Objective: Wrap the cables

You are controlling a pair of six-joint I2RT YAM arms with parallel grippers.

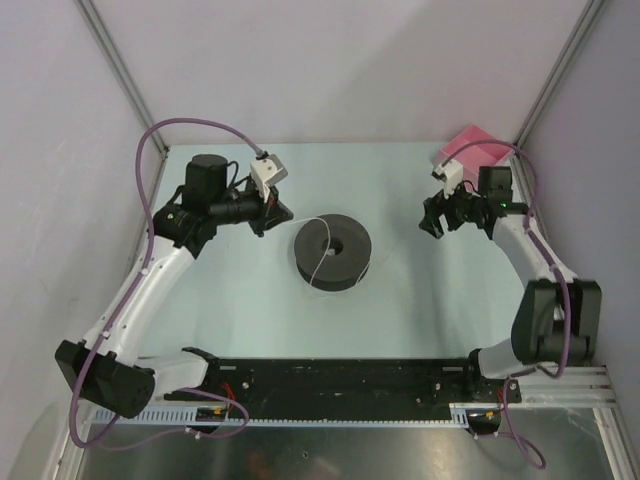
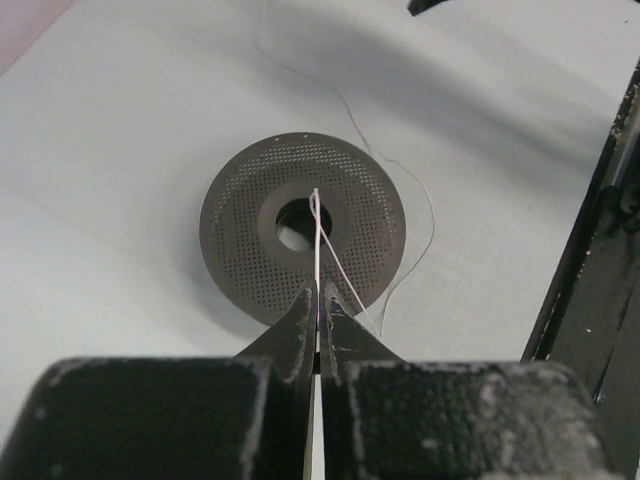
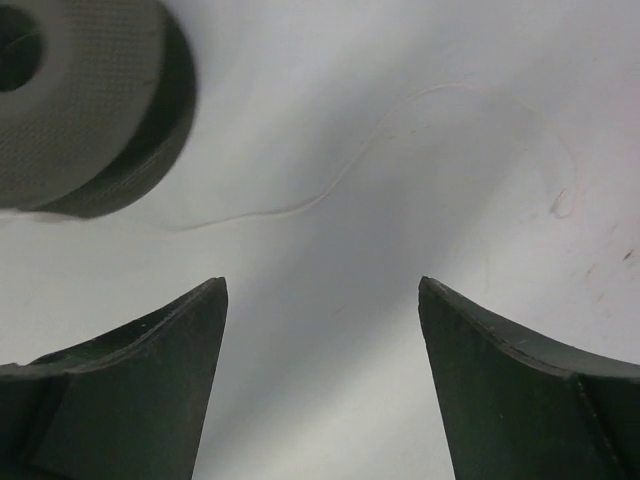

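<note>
From above, the pale blue-green bench (image 1: 400, 310) sits inside plain grey walls, with a black rail (image 1: 340, 378) along its near edge and a pink box (image 1: 470, 150) in the far right corner; the dark grey spool (image 1: 332, 252) lies flat near the middle, the thin whitish wire (image 1: 320, 262) crosses its top, the left fingers (image 1: 275, 213) are just beside its far left side and the right fingers (image 1: 432, 222) are well apart from it to the right; thick purple cables (image 1: 150, 150) loop along both arms. In the left wrist view the left fingers (image 2: 318, 295) are pinched together on the wire (image 2: 317, 230), which runs over the perforated face of the spool (image 2: 240, 215) to its centre hole, while a loose strand curves off across the bench beyond it. In the right wrist view the right fingers (image 3: 150, 380) stand wide apart and hold nothing above the bare bench, the wire (image 3: 300, 207) lying slack in a curve beyond them and the spool (image 3: 90, 110) at the upper left
</note>
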